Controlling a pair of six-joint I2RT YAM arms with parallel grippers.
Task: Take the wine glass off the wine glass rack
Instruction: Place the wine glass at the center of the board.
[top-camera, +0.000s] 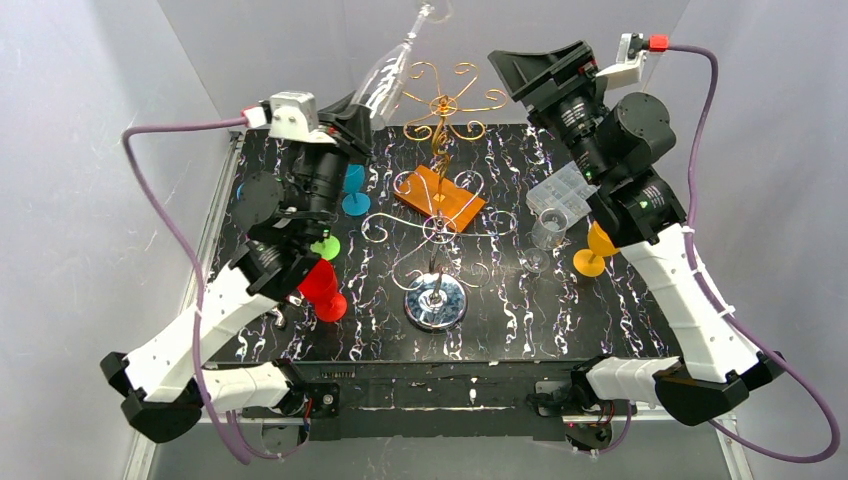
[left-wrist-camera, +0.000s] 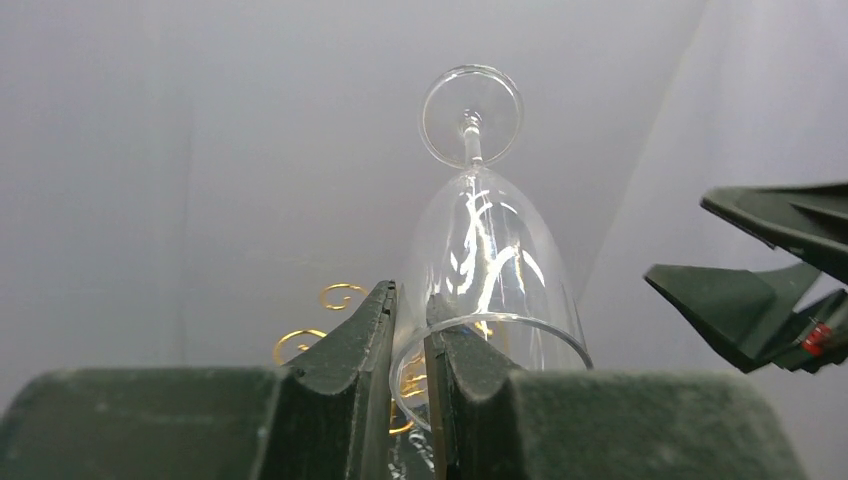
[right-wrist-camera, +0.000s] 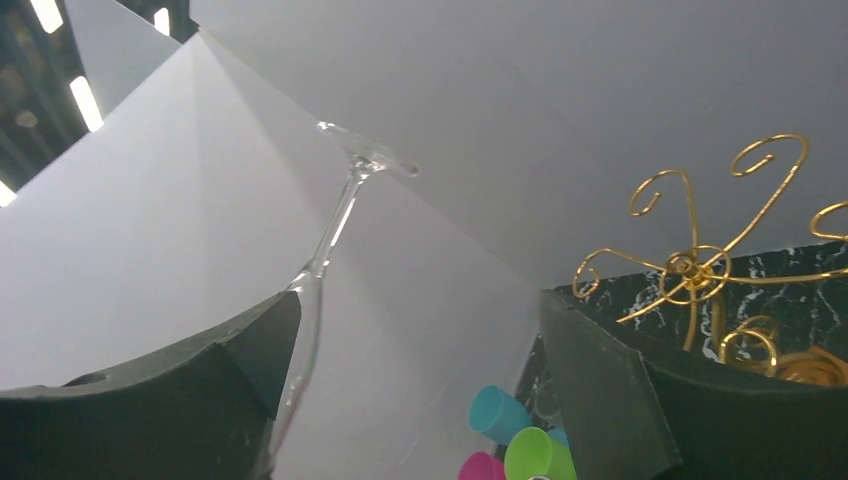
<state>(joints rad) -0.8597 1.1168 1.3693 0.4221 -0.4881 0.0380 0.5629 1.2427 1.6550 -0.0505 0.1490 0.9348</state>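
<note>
While left pincer (left-wrist-camera: 410, 308) clamps the wine glass (left-wrist-camera: 490, 255) rim aloft, right pincer (right-wrist-camera: 418, 300) gaping wide, empty, wine glass rack (top-camera: 440, 228) nearby

1. We read the wine glass (top-camera: 383, 82) as clear, smooth, glossy glass.
2. The wine glass rack (top-camera: 441, 104) is thin gold-toned wire, shiny, and its base (top-camera: 436, 302) looks like a flat orange block.
3. On the left gripper (left-wrist-camera: 410, 322) we see matt black, slightly grainy fingers.
4. The table (top-camera: 560, 300) is black and marbled, with a slight sheen.
</note>
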